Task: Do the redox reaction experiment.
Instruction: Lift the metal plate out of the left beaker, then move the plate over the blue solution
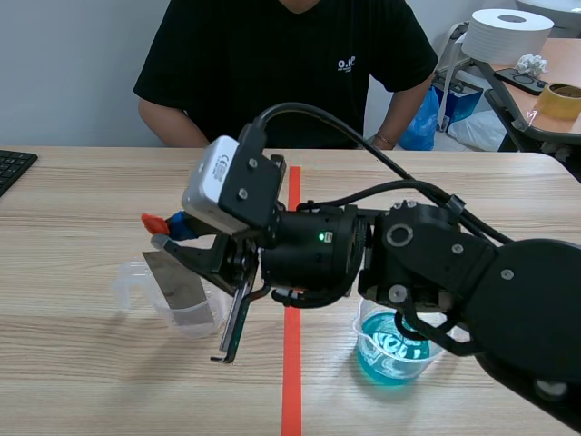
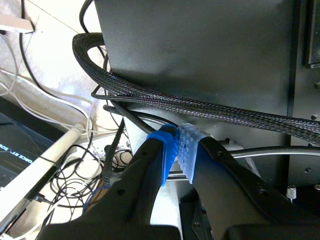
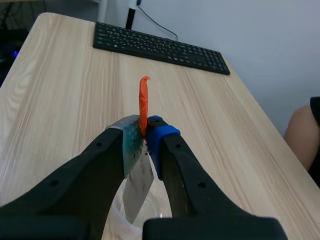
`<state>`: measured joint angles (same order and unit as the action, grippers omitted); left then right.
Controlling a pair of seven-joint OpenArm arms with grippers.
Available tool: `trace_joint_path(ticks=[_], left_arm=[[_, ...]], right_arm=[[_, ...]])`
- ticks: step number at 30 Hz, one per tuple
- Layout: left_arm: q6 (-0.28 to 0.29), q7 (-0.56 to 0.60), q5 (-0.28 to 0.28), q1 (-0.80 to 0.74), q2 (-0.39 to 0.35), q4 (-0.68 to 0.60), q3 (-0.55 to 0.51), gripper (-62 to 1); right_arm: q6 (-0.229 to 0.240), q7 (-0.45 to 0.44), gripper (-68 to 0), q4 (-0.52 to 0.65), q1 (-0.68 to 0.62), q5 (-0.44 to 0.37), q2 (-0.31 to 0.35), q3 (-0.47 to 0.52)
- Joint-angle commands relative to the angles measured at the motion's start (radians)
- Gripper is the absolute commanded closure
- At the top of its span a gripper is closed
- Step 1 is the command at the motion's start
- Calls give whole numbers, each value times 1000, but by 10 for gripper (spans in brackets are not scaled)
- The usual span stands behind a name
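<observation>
My right arm reaches past the middle of the table, and my right gripper point(image 1: 174, 232) point(image 3: 145, 137) is shut on a thin grey metal strip point(image 1: 172, 277) point(image 3: 137, 187) with an orange tape tab point(image 1: 152, 221) point(image 3: 143, 100) at its upper end. The strip hangs tilted, its lower end inside a clear plastic beaker point(image 1: 132, 283) point(image 3: 119, 212) on the table's left half. A beaker of blue liquid point(image 1: 390, 350) stands right of the red line, under my right arm. My left gripper point(image 2: 176, 150) is shut on nothing, facing black equipment and cables off the table.
A person in a black shirt point(image 1: 281, 64) sits across the table. A black keyboard point(image 1: 14, 168) point(image 3: 160, 47) lies at the far left edge. A side table point(image 1: 545, 118) with rolls of paper and tape stands at the back right.
</observation>
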<state>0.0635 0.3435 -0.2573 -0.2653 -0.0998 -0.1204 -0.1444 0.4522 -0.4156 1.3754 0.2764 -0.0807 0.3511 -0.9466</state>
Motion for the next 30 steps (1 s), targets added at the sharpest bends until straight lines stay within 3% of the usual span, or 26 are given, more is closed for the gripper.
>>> trace_joint_path(ticks=[1,5,12,30], left_arm=[[2,3,2,3,0,-11,-2,-42],[2,4,2,3,0,-11,-2,-42],[2,4,2,3,0,-11,-2,-42],[2,3,2,3,0,-11,-2,-42]], right_arm=[[17,16,-7,19,42,-53,-19,0],[43,131,-7,21,78,-170,-37,1],[43,335,-7,85,137,-334,-43,9],[42,863,-7,522,139,-640,-43,277]])
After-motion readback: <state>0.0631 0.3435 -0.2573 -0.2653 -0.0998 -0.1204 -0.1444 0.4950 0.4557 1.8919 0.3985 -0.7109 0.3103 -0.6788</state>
